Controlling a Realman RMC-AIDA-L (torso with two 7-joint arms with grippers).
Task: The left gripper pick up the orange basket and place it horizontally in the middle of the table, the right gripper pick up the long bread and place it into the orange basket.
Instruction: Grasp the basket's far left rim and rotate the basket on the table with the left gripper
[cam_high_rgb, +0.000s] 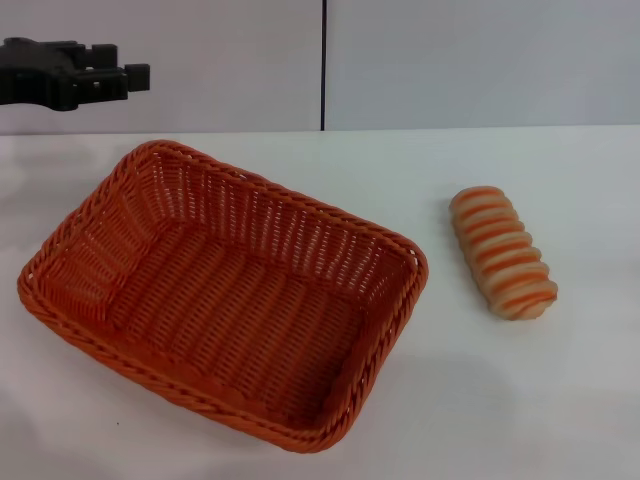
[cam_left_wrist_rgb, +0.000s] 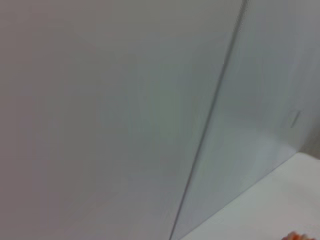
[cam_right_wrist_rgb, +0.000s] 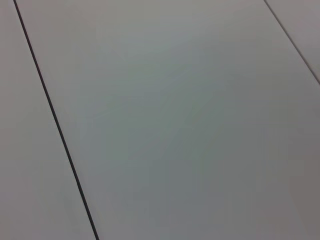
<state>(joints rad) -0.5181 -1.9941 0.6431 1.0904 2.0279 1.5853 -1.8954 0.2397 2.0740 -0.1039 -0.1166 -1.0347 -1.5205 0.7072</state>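
The orange basket (cam_high_rgb: 270, 225) lies empty on the left half of the white table (cam_high_rgb: 520, 400), turned at an angle with one corner toward the front. To its right, apart from it, the long bread (cam_high_rgb: 503, 253) rests on the table with its striped top up. My left gripper (cam_high_rgb: 128, 76) hangs in the air at the far left, above and behind the basket, touching nothing. The right gripper is out of view. A small orange sliver (cam_left_wrist_rgb: 296, 236) shows at the edge of the left wrist view; which object it is cannot be made out.
A pale wall with a dark vertical seam (cam_high_rgb: 323, 65) stands behind the table. Both wrist views show mostly this wall, and the left wrist view also catches a corner of the tabletop (cam_left_wrist_rgb: 270, 200).
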